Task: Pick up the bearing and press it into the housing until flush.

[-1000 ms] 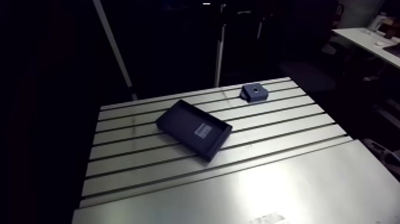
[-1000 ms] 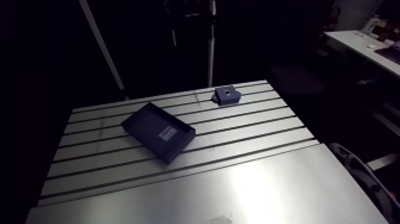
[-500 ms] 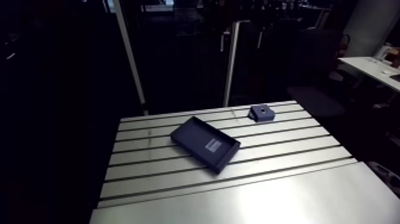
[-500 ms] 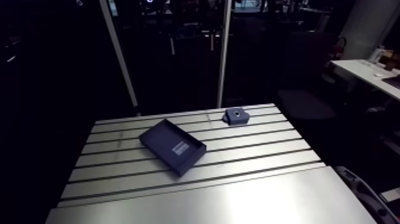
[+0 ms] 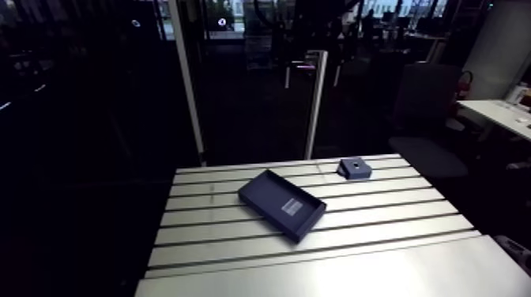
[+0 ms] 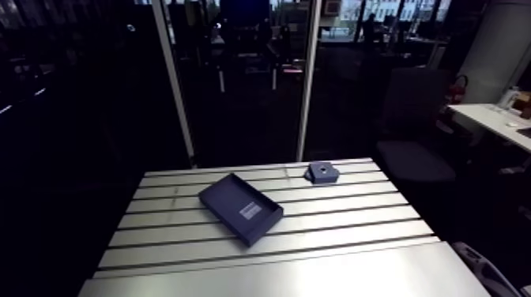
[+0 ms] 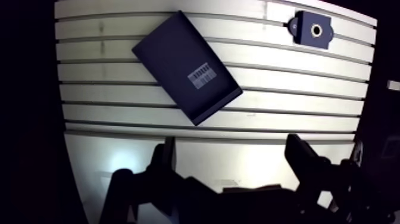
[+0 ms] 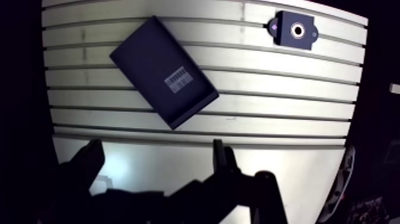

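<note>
While they hover over the table (image 7: pixel 309 83), jaws gape.

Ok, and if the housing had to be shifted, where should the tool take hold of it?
Probably across its two straight long sides, coming straight down. The housing lies flat on the table, hole up, with nothing close by, so the open tool could straddle it. Skip the two ends with the small lugs, where the outline is uneven.

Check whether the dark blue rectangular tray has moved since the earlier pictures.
No. The dark blue rectangular tray crosses the same slots of the aluminium table; only the camera shifted.
</note>
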You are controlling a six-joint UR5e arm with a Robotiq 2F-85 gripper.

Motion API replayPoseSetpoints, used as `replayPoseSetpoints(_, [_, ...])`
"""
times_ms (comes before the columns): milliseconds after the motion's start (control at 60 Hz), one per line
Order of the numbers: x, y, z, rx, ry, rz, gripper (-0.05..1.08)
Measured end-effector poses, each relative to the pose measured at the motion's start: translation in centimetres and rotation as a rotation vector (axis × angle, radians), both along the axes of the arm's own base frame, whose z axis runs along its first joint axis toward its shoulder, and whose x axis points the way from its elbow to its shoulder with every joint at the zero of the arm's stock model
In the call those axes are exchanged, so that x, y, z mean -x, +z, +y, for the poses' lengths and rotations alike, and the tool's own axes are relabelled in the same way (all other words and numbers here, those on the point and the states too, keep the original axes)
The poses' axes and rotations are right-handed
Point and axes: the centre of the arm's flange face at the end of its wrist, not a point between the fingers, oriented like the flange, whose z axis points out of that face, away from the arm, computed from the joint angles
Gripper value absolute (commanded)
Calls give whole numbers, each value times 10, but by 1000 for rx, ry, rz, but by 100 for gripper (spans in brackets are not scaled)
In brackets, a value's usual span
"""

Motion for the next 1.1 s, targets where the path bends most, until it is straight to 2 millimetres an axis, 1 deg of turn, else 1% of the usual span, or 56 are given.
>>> replayPoseSetpoints(83, [-9, 10, -3, 9, -6, 17, 1])
replayPoseSetpoints(200, [-17, 20, -5, 16, -12, 36, 1])
replayPoseSetpoints(467, [-27, 29, -6, 15, -17, 53, 1])
replayPoseSetpoints(833, [-30, 29, -4, 7, -20, 56, 1])
replayPoseSetpoints(1100, [-27, 25, -3, 7, -21, 49, 1])
